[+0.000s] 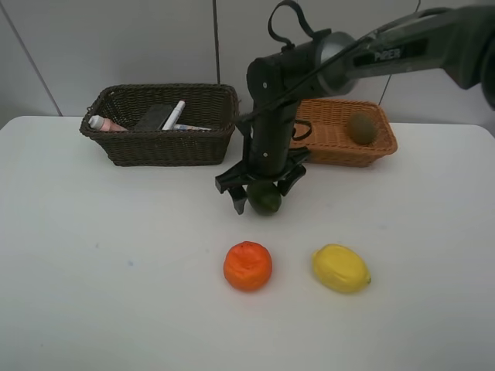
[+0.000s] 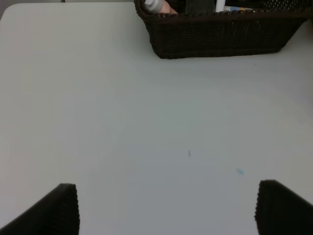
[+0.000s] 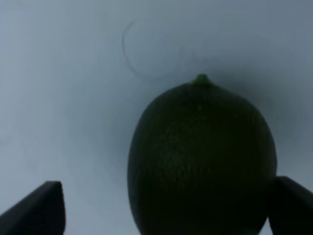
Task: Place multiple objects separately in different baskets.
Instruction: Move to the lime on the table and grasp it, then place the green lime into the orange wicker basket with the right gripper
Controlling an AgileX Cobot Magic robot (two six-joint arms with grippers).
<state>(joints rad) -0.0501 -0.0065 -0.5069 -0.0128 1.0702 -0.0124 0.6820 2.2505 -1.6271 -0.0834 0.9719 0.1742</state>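
Appearing only overhead, orange [image 1: 247, 266] and yellow lemon [image 1: 341, 268] lie apart.

a white table [image 1: 93, 309] meets a pale grey panelled wall [image 1: 116, 46] split by a dark vertical seam [image 1: 216, 39]. the tabletop bears a tiny dark speck [image 2: 189, 153] and a faint blue fleck [image 2: 239, 171].

black arm with a silver joint
matte black right arm [image 1: 271, 116], silver-grey band [image 1: 332, 50] at one joint, white lettering [image 1: 388, 54] on the dark forearm, black cable [image 1: 288, 19] looped on top; left gripper [image 2: 165, 186] fingers [image 2: 51, 213] dark, wedge-shaped, finely ribbed.
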